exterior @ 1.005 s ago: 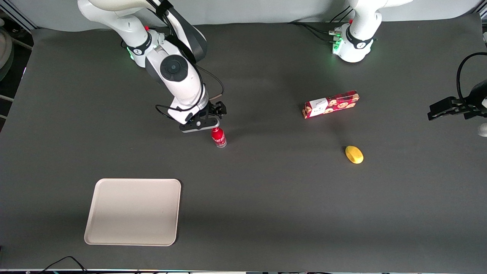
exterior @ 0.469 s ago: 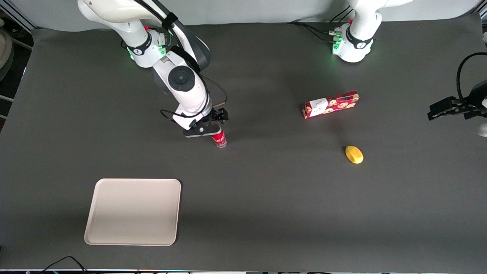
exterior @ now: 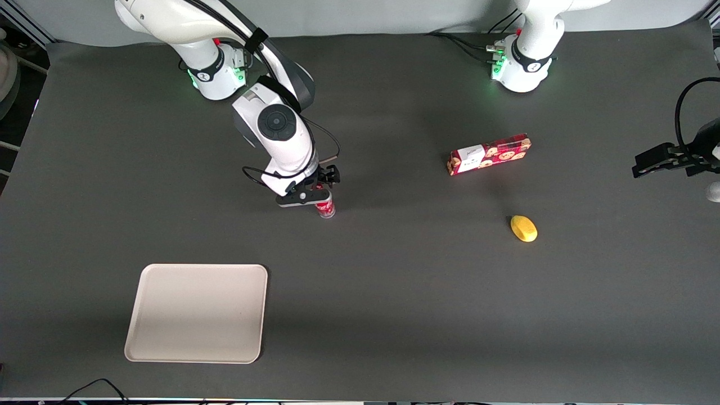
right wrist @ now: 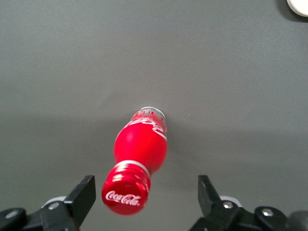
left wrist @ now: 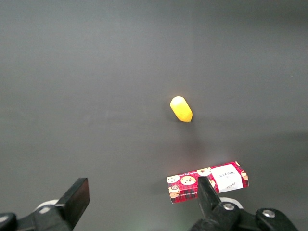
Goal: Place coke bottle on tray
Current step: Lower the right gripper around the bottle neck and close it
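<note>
The gripper (right wrist: pixel 144 197) is spread wide, one finger on each side of the coke bottle's (right wrist: pixel 139 154) cap and touching neither. From the front, the gripper (exterior: pixel 316 197) covers the bottle's top, so only the lower part of the coke bottle (exterior: pixel 325 209) pokes out, standing on the dark table (exterior: pixel 394 292). The tray (exterior: pixel 197 313) sits well apart, nearer the front camera. A cookie box (exterior: pixel 488 154) and a yellow thing (exterior: pixel 523 228) lie toward the parked arm's end.
</note>
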`<state>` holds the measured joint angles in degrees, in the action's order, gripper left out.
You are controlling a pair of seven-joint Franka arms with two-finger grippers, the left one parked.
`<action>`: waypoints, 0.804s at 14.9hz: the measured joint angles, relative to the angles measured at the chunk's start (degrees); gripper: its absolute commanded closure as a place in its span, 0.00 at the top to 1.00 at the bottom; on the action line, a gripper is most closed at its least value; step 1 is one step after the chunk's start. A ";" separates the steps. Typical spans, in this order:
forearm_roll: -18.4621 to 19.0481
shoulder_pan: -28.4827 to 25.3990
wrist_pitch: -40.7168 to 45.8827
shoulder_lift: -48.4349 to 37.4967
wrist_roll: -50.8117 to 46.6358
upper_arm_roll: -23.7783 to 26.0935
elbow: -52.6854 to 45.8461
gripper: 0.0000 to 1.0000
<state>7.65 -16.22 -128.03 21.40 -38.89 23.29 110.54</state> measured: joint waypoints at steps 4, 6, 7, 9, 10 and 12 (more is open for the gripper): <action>0.00 0.00 0.00 0.32 -0.03 0.12 -0.71 0.04; 0.00 0.00 0.00 0.40 -0.06 0.33 -1.04 0.00; 0.04 0.00 0.03 0.40 -0.09 0.42 -1.20 0.00; 0.08 0.00 0.03 0.52 -0.16 0.45 -1.41 0.00; 0.08 0.00 0.02 0.60 -0.16 0.50 -1.55 0.00; 0.08 0.00 0.02 0.87 -0.16 0.76 -1.94 0.00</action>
<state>7.73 -16.23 -128.01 22.27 -39.06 24.05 108.60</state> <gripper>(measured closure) 0.683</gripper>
